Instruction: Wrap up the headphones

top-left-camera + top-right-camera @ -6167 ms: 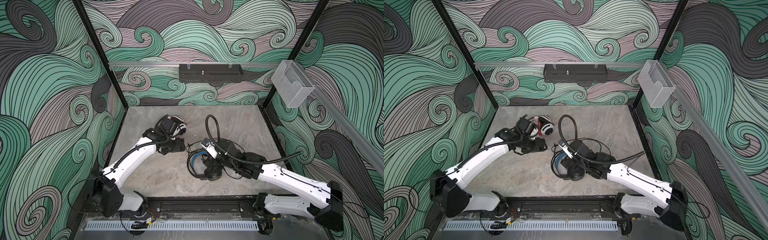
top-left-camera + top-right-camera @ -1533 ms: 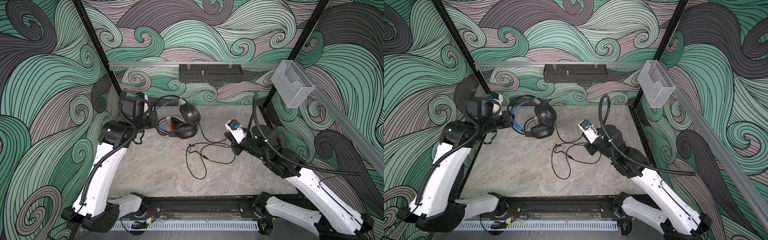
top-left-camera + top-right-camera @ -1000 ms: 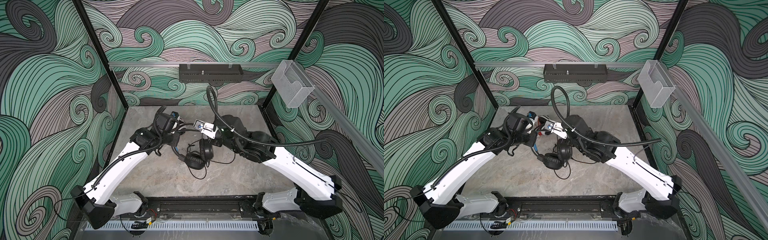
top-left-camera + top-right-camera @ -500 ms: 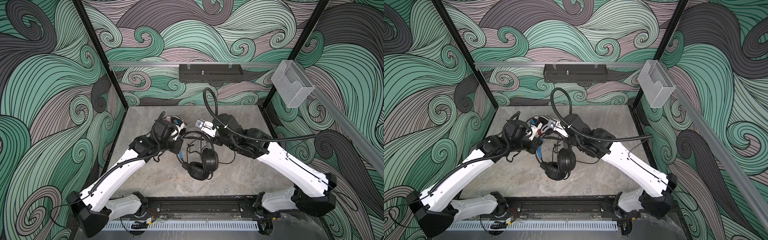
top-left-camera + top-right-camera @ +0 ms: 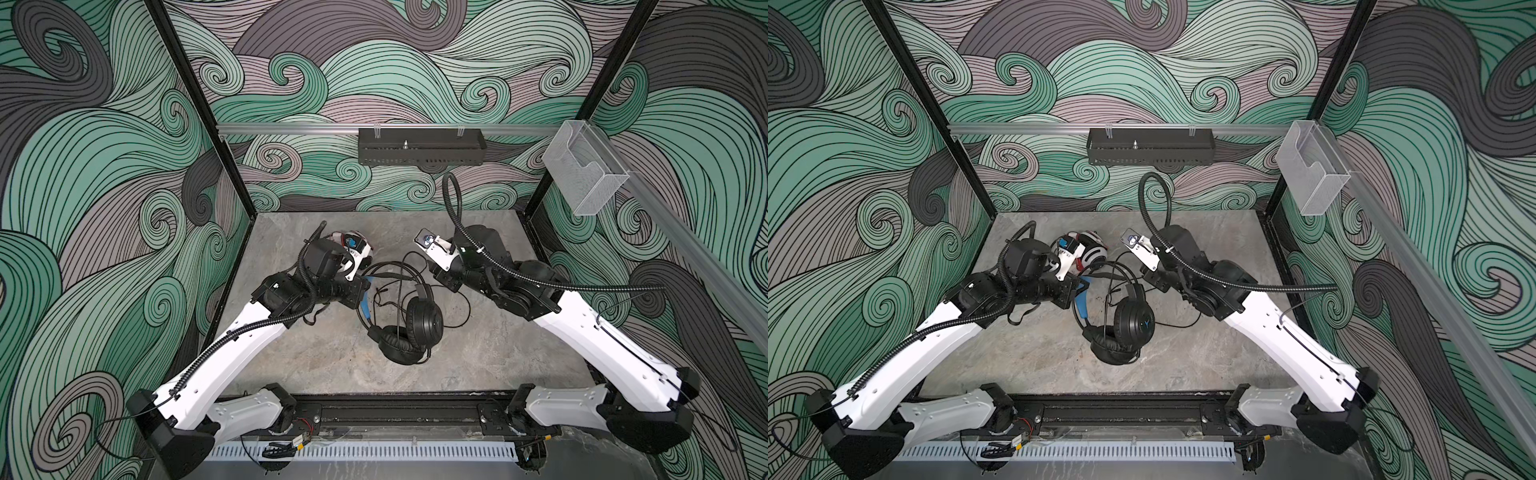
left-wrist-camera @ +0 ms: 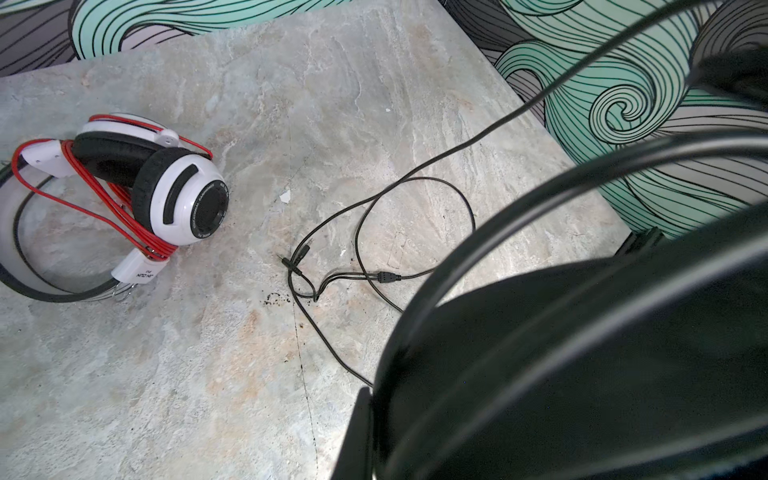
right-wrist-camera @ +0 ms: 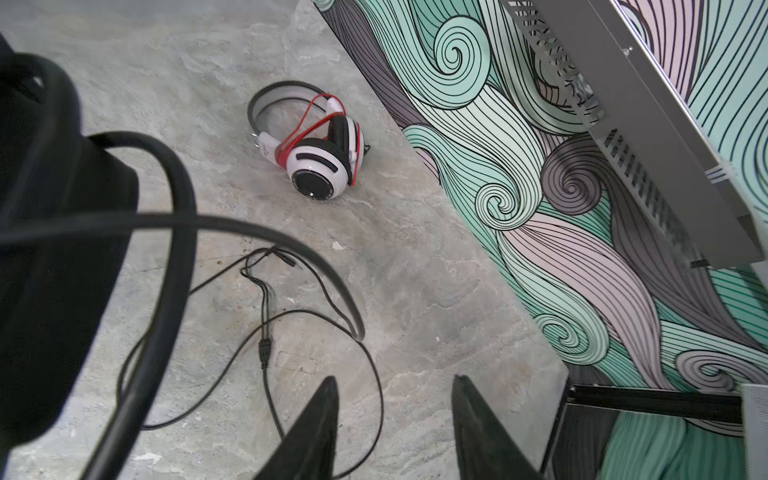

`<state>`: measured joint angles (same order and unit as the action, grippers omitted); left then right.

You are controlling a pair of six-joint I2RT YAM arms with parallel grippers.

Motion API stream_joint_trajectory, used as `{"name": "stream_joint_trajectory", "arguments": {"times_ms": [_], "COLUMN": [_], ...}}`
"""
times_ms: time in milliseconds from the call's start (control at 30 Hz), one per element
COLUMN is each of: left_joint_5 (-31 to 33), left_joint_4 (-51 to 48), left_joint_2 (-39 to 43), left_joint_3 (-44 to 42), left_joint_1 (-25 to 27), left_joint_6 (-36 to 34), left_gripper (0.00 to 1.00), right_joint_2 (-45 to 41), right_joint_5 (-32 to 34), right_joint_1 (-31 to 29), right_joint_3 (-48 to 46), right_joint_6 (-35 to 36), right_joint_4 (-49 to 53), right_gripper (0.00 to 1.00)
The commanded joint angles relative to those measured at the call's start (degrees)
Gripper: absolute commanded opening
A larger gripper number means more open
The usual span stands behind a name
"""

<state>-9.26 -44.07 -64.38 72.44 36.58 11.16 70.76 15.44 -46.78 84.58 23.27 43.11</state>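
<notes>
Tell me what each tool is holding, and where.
The left tool grips the black headphones by the headband; the right tool is open, holding nothing.

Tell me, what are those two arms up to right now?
Left gripper shut on black headphones, at the headband. Right gripper open, empty. White headphones lie apart, red cable wound round them. Black cable loose on tabletop.
</notes>
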Motion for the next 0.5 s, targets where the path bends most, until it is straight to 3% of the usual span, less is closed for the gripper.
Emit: {"name": "stream_joint_trajectory", "arguments": {"times_ms": [0,233,467], "left_joint_5": [-2.9,-2.4,-2.4], "left_joint_4": [-1.0,-8.8,-14.1], "left_joint_2": [1.5,-0.3,-2.5], "left_joint_3": [6.4,17.3,26.1], "left_joint_1": [0.3,0.6,0.9], "left_joint_6": [1.3,-0.1,-0.3], "left_gripper": [0.00,0.00,0.00], "right_joint_2": [-3.4,-10.0,-6.0], "right_joint_5": [-9.5,-22.4,-40.6], "right_joint_1": [2.8,9.6,13.8], "right_joint_3": [-3.9,-14.9,-16.8], "right_joint_6": [-4.5,-10.4,-21.6], "right_joint_4": [-6.6,-21.9,-34.9], "right_gripper": [0.53,0.61,0.66]}}
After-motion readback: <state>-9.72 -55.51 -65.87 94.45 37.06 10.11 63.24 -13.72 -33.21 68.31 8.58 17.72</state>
